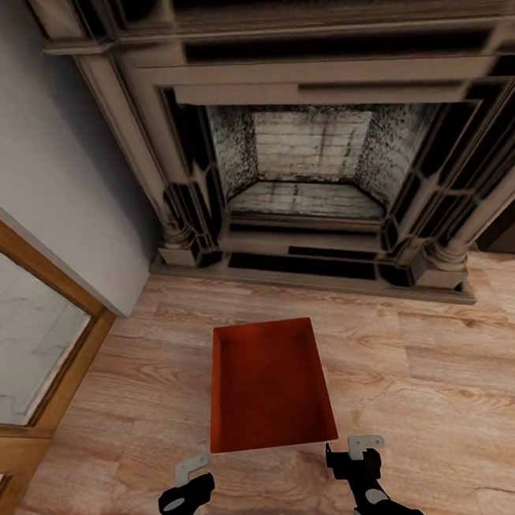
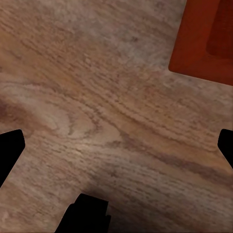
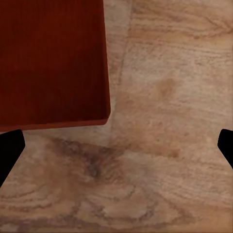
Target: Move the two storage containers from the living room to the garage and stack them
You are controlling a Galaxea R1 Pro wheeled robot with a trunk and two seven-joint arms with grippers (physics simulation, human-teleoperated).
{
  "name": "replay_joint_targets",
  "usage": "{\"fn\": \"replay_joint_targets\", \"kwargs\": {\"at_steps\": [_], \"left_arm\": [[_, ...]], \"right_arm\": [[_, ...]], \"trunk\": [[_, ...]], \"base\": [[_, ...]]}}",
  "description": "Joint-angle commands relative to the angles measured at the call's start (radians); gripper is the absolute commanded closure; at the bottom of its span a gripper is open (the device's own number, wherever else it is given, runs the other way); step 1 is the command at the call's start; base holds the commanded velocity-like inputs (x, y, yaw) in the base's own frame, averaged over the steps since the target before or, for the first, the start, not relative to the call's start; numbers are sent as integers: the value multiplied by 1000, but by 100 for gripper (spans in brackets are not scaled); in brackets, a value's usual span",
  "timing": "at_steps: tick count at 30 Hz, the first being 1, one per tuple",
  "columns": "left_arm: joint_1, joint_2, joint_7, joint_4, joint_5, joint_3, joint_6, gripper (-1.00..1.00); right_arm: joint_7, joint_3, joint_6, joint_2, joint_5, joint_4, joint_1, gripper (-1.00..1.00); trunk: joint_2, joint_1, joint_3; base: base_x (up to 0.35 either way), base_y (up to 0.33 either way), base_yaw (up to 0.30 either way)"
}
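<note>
Both grippers, left (image 1: 186, 487) and right (image 1: 354, 457), spread wide, flank container (image 1: 268, 383) near edge, ready to lift.

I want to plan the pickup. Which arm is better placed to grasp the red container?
Probably the right. The right gripper sits close to the storage container's near corner; the left gripper is slightly further off. Both look open, touching nothing.

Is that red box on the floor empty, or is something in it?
Empty. The head view looks straight down into the storage container, upright on the wood floor, and shows only its bare red bottom.
</note>
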Motion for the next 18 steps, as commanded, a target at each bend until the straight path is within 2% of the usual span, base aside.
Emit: {"fn": "replay_joint_targets", "kwargs": {"at_steps": [1,8,18], "left_arm": [[0,0,1,0,8,2,-4,-100],[0,0,2,-1,6,-1,-5,-100],[0,-2,3,-14,4,-1,-9,-100]], "right_arm": [[-5,1,-2,0,4,1,0,-100],[-5,1,-3,-1,4,1,0,-100],[-5,0,-10,-1,1,1,-1,-100]], "trunk": [[-7,4,-4],[-56,31,-26],[-56,31,-26]], "base": [[0,0,0],[0,0,0],[0,0,0]]}}
